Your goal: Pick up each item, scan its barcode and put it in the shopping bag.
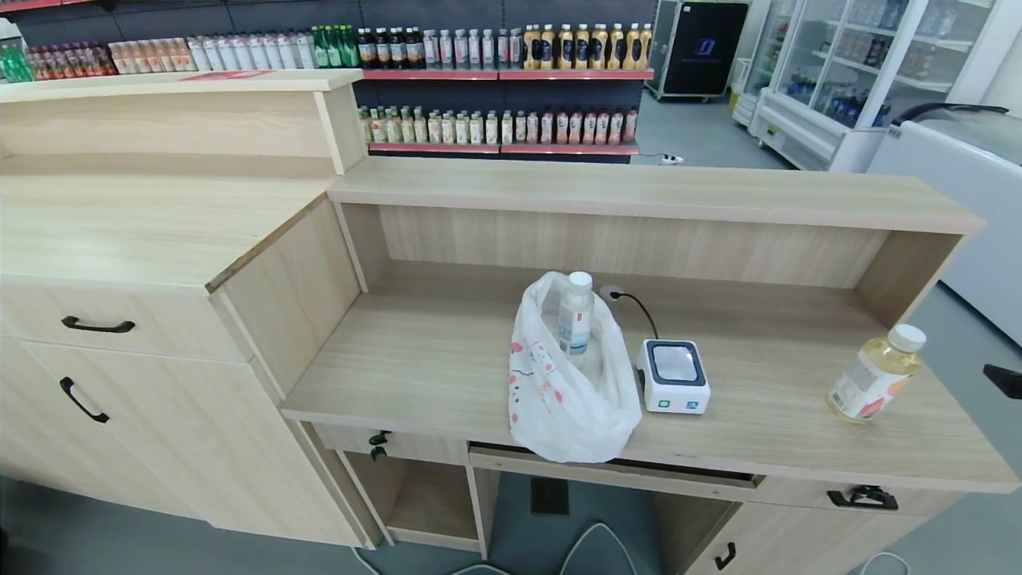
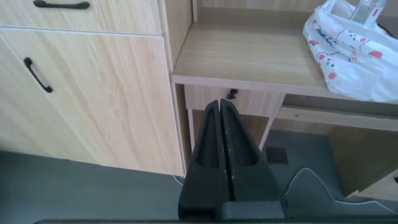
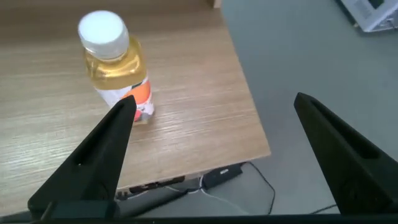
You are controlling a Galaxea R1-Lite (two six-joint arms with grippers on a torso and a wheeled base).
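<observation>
A white plastic shopping bag (image 1: 571, 391) with red prints stands on the counter, and a clear water bottle (image 1: 576, 313) with a white cap sticks up out of it. A white barcode scanner (image 1: 675, 375) sits just right of the bag. A yellow drink bottle (image 1: 877, 374) with a white cap stands upright near the counter's right end. My right gripper (image 3: 214, 149) is open, hovering beyond the counter's right edge, close to the yellow drink bottle (image 3: 115, 67). My left gripper (image 2: 221, 134) is shut and empty, held low before the cabinet, left of the shopping bag (image 2: 354, 50).
The wooden counter (image 1: 447, 359) has a raised back shelf and a taller cabinet (image 1: 144, 239) on its left. Drawers with black handles (image 1: 862, 497) sit under the counter. Shelves of drinks (image 1: 495, 48) line the far wall.
</observation>
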